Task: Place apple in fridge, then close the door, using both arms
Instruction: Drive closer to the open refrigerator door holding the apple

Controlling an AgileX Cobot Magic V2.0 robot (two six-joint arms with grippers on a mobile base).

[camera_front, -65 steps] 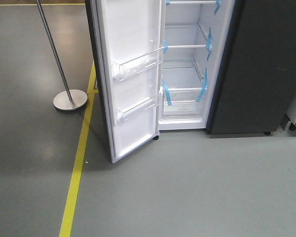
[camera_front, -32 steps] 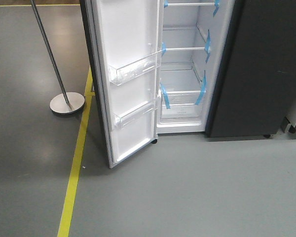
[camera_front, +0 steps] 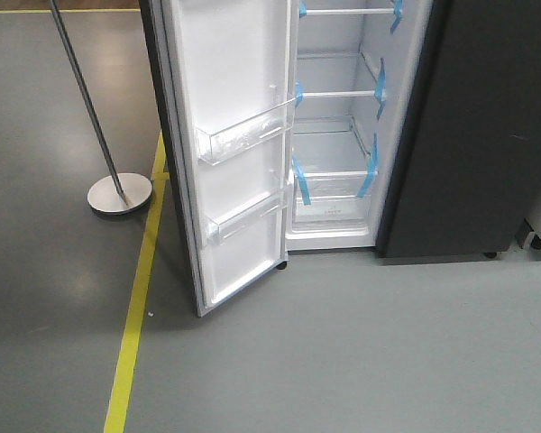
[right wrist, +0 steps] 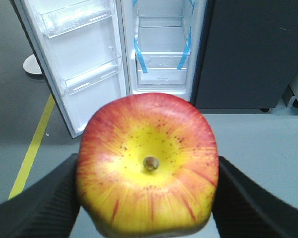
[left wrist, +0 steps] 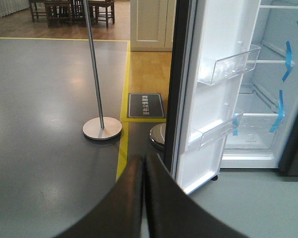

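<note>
A red and yellow apple [right wrist: 148,163] fills the right wrist view, and my right gripper [right wrist: 148,198] is shut on it, a black finger pressing each side. Beyond the apple stands the dark grey fridge [right wrist: 161,49] with its white inside and blue-taped shelves showing. Its door [camera_front: 234,153] is swung wide open to the left, with clear bins on the white lining. In the left wrist view my left gripper [left wrist: 143,163] is shut and empty, its fingers pressed together, pointing at the door's dark outer edge [left wrist: 181,84]. Neither gripper shows in the front view.
A metal pole on a round base [camera_front: 119,192] stands left of the door, beside a yellow floor line [camera_front: 140,298]. A second round base [left wrist: 159,135] sits behind the door. The fridge's dark grey right-hand door is closed.
The whole front view has shifted: the fridge, door and pole base have slid slightly left and the fridge bottom lower in frame, as the base moves closer.
</note>
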